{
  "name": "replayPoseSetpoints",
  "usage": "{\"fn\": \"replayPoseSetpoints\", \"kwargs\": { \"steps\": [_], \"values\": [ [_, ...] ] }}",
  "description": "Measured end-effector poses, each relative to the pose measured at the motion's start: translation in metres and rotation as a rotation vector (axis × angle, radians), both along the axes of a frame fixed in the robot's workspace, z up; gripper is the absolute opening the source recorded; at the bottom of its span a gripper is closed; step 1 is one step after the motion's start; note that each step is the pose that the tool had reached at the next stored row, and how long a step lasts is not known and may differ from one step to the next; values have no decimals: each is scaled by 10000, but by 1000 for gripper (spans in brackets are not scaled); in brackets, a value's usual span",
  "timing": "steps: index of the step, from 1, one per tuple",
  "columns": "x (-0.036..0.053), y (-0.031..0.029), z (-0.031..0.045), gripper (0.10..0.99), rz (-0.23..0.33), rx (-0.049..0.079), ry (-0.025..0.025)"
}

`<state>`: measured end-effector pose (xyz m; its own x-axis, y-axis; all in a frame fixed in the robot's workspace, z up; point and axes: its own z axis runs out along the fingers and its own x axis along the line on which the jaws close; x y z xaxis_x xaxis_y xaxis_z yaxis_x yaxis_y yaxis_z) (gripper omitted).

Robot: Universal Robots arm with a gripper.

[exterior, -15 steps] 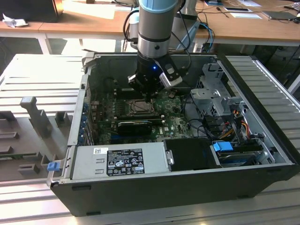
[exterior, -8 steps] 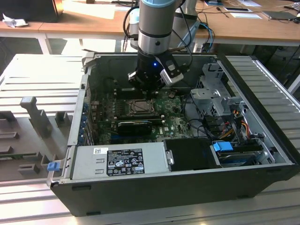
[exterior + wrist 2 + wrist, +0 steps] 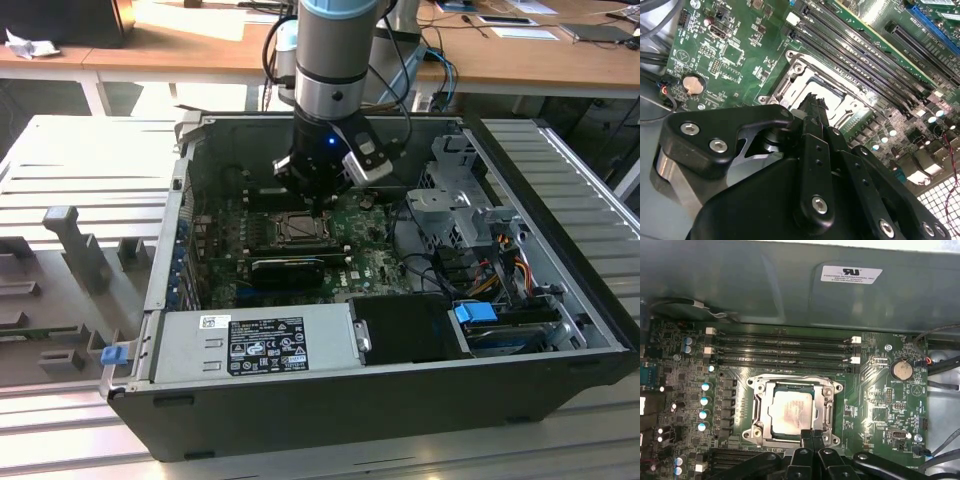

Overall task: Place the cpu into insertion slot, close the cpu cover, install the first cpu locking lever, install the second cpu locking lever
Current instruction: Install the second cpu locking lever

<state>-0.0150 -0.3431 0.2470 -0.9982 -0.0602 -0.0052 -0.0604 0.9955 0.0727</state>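
The cpu [image 3: 791, 410], a pale silver-tan square, lies seated in the insertion slot [image 3: 754, 426] on the green board. The grey cpu cover [image 3: 795, 388] lies flat over it, framing the chip through its window. My gripper [image 3: 812, 435] is shut with nothing between its black fingers. Its tips hover at the socket's edge, just off the chip. In the second wrist view the serrated fingertips [image 3: 815, 102] stand together over the socket's metal frame [image 3: 805, 75]. In the exterior view the gripper [image 3: 318, 207] hangs right above the socket [image 3: 296, 229] inside the open computer case. Whether the locking levers are latched cannot be made out.
Long memory slots [image 3: 782, 347] run beside the socket, and a coin battery [image 3: 901, 370] sits off to one side. A black finned card [image 3: 290, 268], the power supply [image 3: 255, 345], loose cables [image 3: 440, 262] and a drive cage [image 3: 455, 190] crowd the case.
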Motion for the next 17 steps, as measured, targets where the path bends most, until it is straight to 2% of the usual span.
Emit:
{"fn": "replayPoseSetpoints", "kwargs": {
  "steps": [9, 13, 17],
  "values": [
    [1, -44, 0, 106, 2, -1, 0],
    [0, -87, -7, 106, 1, -30, 1],
    [-1, -111, -87, 106, 2, -31, 79]
  ]
}}
